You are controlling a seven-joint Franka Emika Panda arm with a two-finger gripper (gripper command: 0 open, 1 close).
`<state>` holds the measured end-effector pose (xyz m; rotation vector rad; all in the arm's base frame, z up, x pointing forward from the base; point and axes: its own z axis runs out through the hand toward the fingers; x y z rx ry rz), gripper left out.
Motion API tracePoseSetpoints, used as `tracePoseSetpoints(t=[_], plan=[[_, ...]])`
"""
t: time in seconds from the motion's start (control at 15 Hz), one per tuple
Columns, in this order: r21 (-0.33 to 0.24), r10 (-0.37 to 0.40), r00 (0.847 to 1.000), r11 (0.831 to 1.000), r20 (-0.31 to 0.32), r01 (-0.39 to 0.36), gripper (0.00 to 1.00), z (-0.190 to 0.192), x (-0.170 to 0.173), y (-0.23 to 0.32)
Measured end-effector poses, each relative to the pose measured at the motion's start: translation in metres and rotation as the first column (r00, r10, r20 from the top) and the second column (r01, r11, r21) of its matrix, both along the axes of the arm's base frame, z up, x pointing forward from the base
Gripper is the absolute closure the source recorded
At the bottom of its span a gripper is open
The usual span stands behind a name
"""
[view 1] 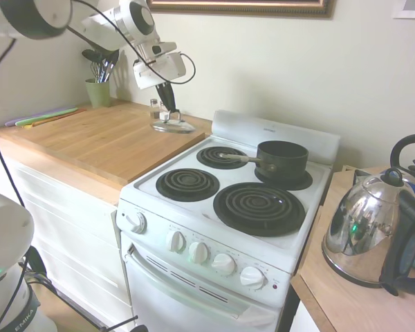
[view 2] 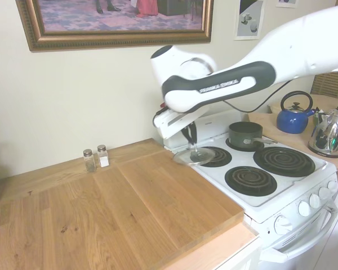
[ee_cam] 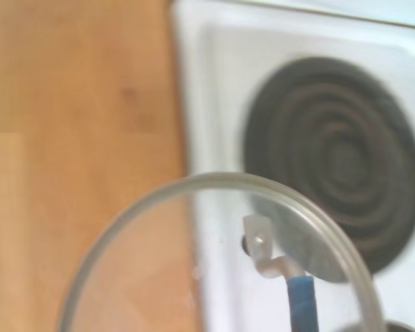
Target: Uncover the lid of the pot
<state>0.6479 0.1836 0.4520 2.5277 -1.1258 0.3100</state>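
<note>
the jaws [view 2: 192, 147] are clamped on the knob of the lid [view 2: 192, 157], holding it low over the seam where the wooden desk [view 2: 129, 208] meets the stove [view 2: 304, 185]. the pot [view 2: 245, 134] sits uncovered on the stove's back coil, well apart from the lid.

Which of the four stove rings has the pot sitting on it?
The back ring on the kettle side, under the dark pot. The other three coils, including the big front coil, are bare, and the lid is off by the wooden counter.
</note>
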Motion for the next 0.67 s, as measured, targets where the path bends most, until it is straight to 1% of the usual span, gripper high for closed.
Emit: tracePoseSetpoints(t=[0.27,0.4,0.53,0.67], plan=[[-0.015,0.034,0.998,0.999,-0.062,-0.035,1.00,-0.027,0.017,0.054],[0.000,0.048,0.993,0.999,-0.110,-0.048,1.00,-0.041,0.020,0.062],[0.036,0.066,0.982,0.998,-0.175,-0.060,1.00,-0.052,0.024,0.060],[0.089,0.101,0.963,0.993,-0.249,-0.081,1.00,-0.057,0.025,0.056]])
